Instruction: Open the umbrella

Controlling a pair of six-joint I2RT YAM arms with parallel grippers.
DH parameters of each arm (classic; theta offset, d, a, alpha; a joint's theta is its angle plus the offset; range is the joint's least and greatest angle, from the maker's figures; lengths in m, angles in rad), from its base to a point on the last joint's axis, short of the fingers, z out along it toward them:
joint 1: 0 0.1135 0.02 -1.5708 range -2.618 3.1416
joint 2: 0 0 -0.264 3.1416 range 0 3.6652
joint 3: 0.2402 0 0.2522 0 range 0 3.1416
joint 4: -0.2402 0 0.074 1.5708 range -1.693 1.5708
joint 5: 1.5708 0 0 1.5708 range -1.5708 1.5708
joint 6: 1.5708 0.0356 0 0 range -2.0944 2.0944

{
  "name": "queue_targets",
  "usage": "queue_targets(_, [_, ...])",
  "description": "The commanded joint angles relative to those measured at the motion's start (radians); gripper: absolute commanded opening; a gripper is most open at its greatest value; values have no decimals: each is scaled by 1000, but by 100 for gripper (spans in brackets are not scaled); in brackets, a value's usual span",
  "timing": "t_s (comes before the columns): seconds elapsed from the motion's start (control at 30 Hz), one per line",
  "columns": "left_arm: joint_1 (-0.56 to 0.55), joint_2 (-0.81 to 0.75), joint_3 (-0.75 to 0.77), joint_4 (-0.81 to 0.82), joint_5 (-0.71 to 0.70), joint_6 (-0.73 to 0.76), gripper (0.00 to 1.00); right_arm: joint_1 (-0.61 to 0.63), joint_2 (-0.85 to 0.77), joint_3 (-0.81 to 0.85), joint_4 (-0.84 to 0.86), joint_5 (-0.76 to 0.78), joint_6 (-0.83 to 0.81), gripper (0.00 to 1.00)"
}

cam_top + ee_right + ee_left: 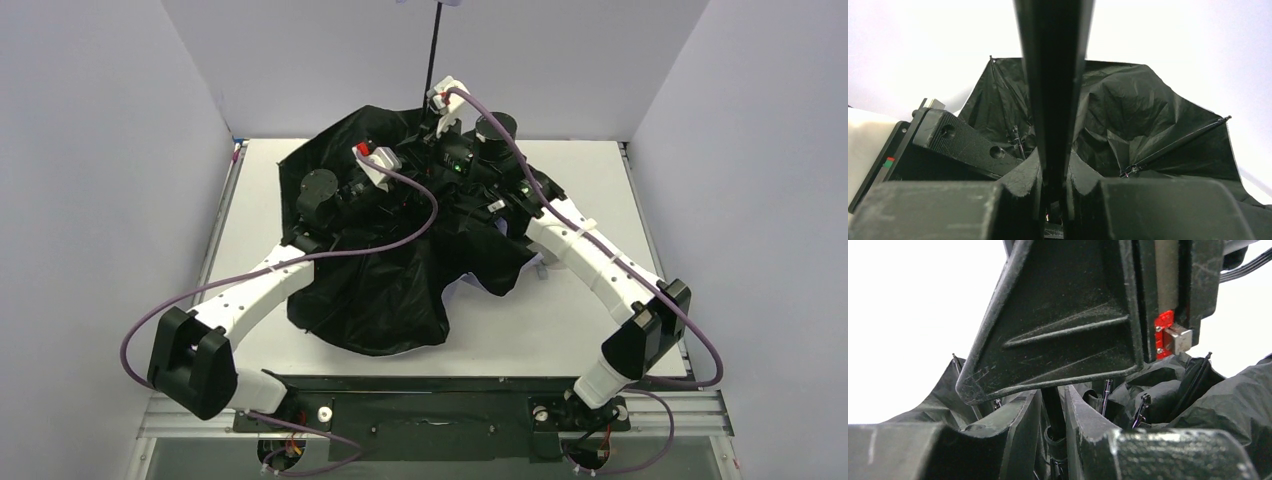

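the compact folding umbrella (pixel 380 290) with crumpled black lining lies in the middle of the white table (pixel 600 330), ribs (pixel 1173 145) only half spread: i judge it is not open yet. my right gripper (pixel 1054 165) is clamped on its thin black shaft (pixel 433 50). my left gripper (pixel 1052 395) stands narrow around it lower down; whether it grips i cannot tell.

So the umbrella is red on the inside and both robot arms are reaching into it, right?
Not red: the inside of the umbrella is black. The top external view shows its black lining facing up, and the left arm and right arm are both reaching into it, as you said.
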Motion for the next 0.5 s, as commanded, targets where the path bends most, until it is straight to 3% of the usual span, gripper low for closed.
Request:
queue_targets(0.0, [84, 69, -71, -164, -72, 64, 22, -3, -82, 149, 178, -30, 69, 0])
queue_targets(0.13, [91, 78, -100, -179, -59, 97, 27, -10, -78, 173, 194, -30, 83, 0])
queue_targets(0.47, [122, 127, -105, -242, -39, 115, 29, -27, -71, 211, 248, -30, 125, 0])
